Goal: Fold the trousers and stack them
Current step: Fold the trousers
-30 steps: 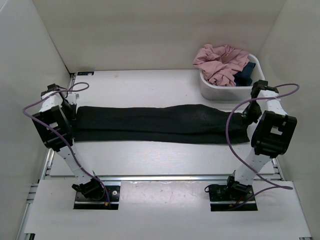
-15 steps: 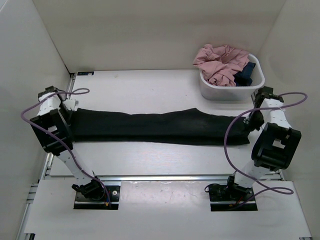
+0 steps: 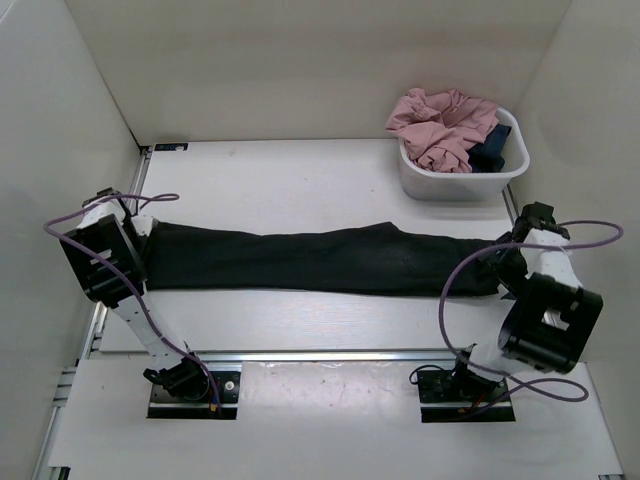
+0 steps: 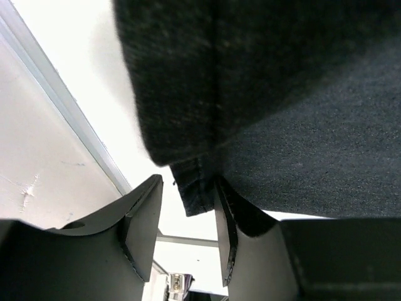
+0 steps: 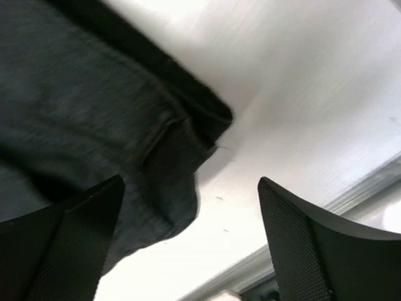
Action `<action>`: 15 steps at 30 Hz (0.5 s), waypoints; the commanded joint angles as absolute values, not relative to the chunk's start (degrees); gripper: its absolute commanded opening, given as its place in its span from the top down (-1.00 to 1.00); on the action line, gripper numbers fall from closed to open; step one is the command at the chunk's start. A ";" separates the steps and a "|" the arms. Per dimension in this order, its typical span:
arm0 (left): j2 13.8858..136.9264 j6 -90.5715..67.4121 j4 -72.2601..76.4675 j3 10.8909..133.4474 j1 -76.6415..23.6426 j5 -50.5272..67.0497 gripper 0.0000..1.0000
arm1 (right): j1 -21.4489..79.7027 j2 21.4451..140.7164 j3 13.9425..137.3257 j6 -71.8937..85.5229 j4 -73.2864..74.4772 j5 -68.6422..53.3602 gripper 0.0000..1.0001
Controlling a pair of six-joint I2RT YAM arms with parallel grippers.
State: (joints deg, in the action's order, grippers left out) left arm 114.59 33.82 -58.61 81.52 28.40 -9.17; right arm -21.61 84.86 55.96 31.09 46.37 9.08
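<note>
The black trousers (image 3: 320,258) lie flat in one long strip across the table, from left to right. My left gripper (image 3: 143,234) is at their left end. In the left wrist view its jaws stand apart, and a hem corner of the trousers (image 4: 282,94) hangs loose in the left gripper (image 4: 187,188), touching the right finger (image 4: 227,232). My right gripper (image 3: 506,264) is at their right end. In the right wrist view the right gripper (image 5: 191,185) is wide open over bare table, and the trousers' (image 5: 75,113) edge lies by its left finger (image 5: 75,226), ungripped.
A white bin (image 3: 455,185) stands at the back right, holding a crumpled pink garment (image 3: 440,125) and a small dark blue garment (image 3: 490,150). White walls close in on the left, back and right. A metal rail (image 3: 330,355) runs along the table's near edge.
Both arms drew the trousers' ends toward the near edge, so the strip now lies closer to me. Both grippers, shut on the ends before, have opened and let go.
</note>
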 commanded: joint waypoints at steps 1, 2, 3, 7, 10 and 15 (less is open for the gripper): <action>112.15 32.96 -57.30 81.83 28.83 -9.40 0.00 | -21.62 79.55 51.53 34.62 41.23 4.49 -0.85; 111.54 32.96 -57.30 81.13 28.83 -9.40 0.00 | -21.62 79.54 50.02 36.02 39.83 2.74 -0.85; 111.53 32.96 -57.30 80.60 28.83 -9.40 -0.03 | -21.62 79.54 48.79 36.82 36.86 1.25 -0.85; 111.53 32.44 -57.30 80.60 28.83 -9.93 -0.05 | -21.62 82.07 44.82 42.09 31.55 0.08 -0.88; 111.53 32.43 -58.01 81.12 28.83 -10.55 -0.05 | -21.62 86.81 44.82 42.80 30.94 1.41 -0.88; 111.53 31.38 -58.53 81.12 28.83 -11.07 -0.05 | -21.62 93.42 45.43 43.33 27.69 1.41 -0.59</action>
State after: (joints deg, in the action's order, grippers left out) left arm 114.54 32.40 -58.02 81.01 28.40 -10.15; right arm -21.65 87.64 47.13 41.41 34.96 1.48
